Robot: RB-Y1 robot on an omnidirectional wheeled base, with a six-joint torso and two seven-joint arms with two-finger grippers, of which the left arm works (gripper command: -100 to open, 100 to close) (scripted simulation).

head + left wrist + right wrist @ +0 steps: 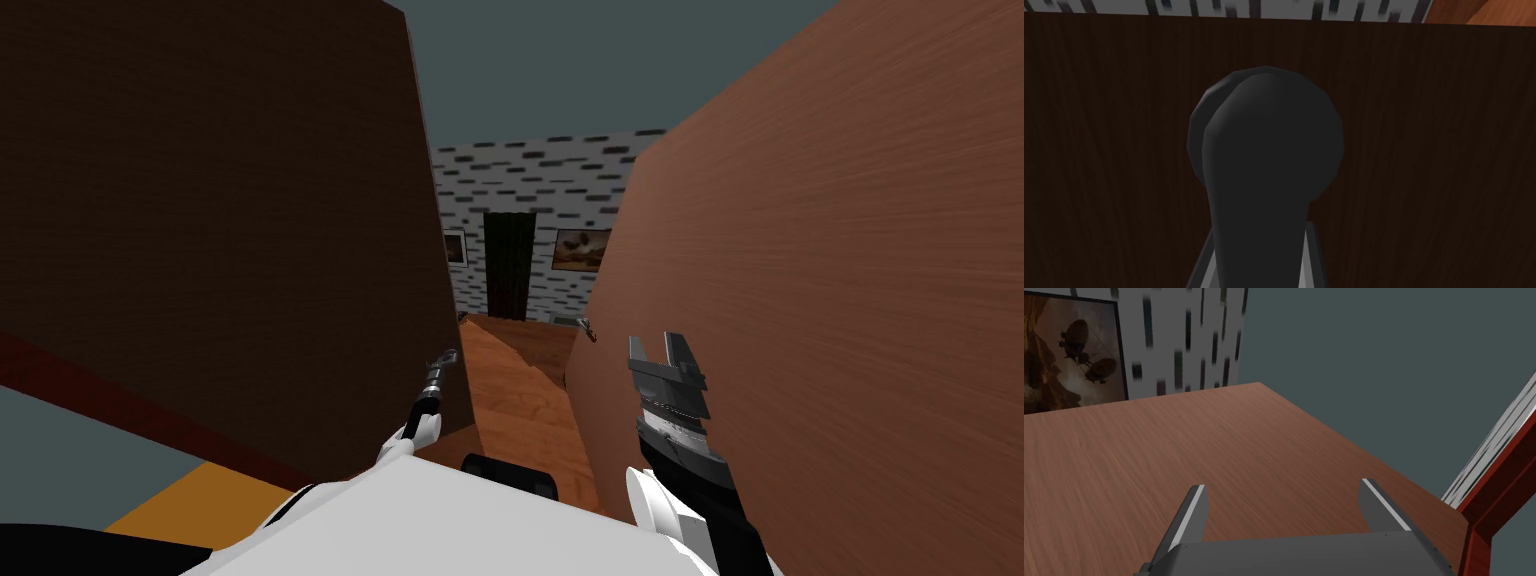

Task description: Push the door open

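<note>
**Left pincer [1258, 247] at the matt black lever handle [1269, 145] of the dark brown wood-grain door [1434, 150].** The light grey fingers [1205, 262] press the two sides of the handle's neck, so this pincer is clamped on the handle. The handle's long axis runs from its rounded end back into the pincer. The door face lies directly ahead of the pincer, behind the handle.

In the head view the door stands as a tall dark slab on the robot's left, with its handle edge toward the middle gap. The right pincer [1281, 485] has its fingers wide apart and holds nothing. It is just beside a reddish-brown wood-grain panel [1174, 448] that rises on the robot's right. A small metal handle [588, 326] shows at that panel's far edge. Between door and panel, a strip of orange-brown plank floor [520, 400] leads to a grey brick-patterned wall [540, 180].

Judgement: the left arm is the nearer one and is already coupled to the door. The push should therefore run forward along that pincer's own axis, into the door face. The gap suggests the door is already partly open.
</note>
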